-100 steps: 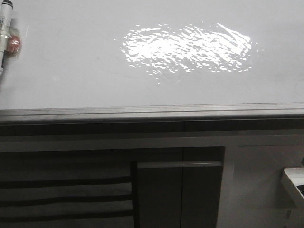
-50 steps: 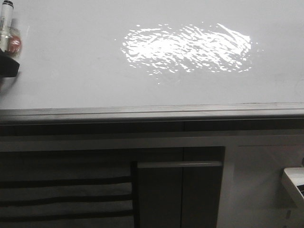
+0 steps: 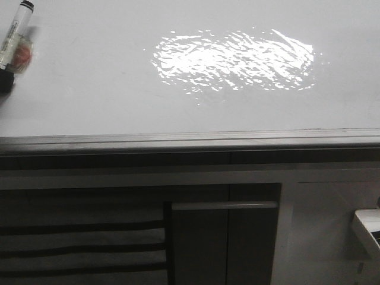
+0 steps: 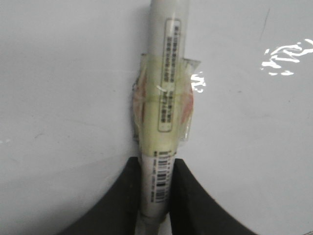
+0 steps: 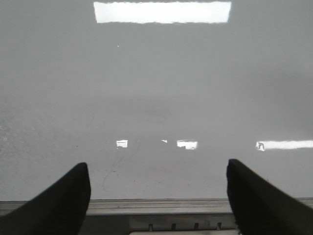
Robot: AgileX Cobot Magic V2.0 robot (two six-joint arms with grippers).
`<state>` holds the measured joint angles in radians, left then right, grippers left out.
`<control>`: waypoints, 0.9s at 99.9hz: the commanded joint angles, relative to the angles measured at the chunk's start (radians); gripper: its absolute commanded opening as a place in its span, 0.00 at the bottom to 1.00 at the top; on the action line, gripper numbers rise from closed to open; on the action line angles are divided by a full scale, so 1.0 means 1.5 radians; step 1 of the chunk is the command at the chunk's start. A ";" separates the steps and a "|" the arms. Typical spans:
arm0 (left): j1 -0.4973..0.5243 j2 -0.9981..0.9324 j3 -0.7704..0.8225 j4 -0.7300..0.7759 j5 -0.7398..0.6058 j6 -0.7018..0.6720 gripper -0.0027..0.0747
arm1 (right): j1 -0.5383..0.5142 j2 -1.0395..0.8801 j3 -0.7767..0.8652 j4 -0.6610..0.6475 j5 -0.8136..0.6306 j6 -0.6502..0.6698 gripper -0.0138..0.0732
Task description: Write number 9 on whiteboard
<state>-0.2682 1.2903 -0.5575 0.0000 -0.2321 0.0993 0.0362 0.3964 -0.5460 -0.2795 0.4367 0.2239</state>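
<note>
Left wrist view: left gripper (image 4: 155,196) pinching a taped marker (image 4: 161,98) running straight ahead from its fingertips over the unmarked whiteboard (image 3: 89,89), right gripper (image 5: 159,196) spread and holding nothing, number 9 not yet begun, tip-to-board contact needed next.

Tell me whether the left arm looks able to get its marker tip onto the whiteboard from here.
Probably yes. The left gripper is shut on the marker, which hangs over bare whiteboard, a red thing in clear wrapping between them. Whether the tip touches is unclear.
</note>
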 commanded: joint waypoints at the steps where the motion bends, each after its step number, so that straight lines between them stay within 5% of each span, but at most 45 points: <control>1: -0.005 -0.027 -0.018 -0.004 -0.021 -0.002 0.05 | 0.001 0.009 -0.018 -0.009 -0.064 -0.004 0.75; 21: -0.005 -0.091 -0.056 -0.004 0.124 -0.002 0.02 | 0.001 0.029 -0.072 0.054 -0.001 -0.004 0.75; 47: -0.031 -0.119 -0.216 -0.008 0.469 0.027 0.02 | 0.001 0.120 -0.162 0.114 0.101 -0.029 0.75; 75: -0.165 -0.108 -0.327 -0.141 0.728 0.281 0.02 | 0.001 0.296 -0.280 0.442 0.356 -0.354 0.75; 90: -0.235 -0.079 -0.347 -0.202 0.808 0.403 0.02 | 0.001 0.374 -0.329 0.652 0.470 -0.610 0.75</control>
<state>-0.5647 1.1633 -1.0310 -0.2328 0.9465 0.6016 0.0362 0.9123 -0.9716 0.4997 1.0840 -0.4654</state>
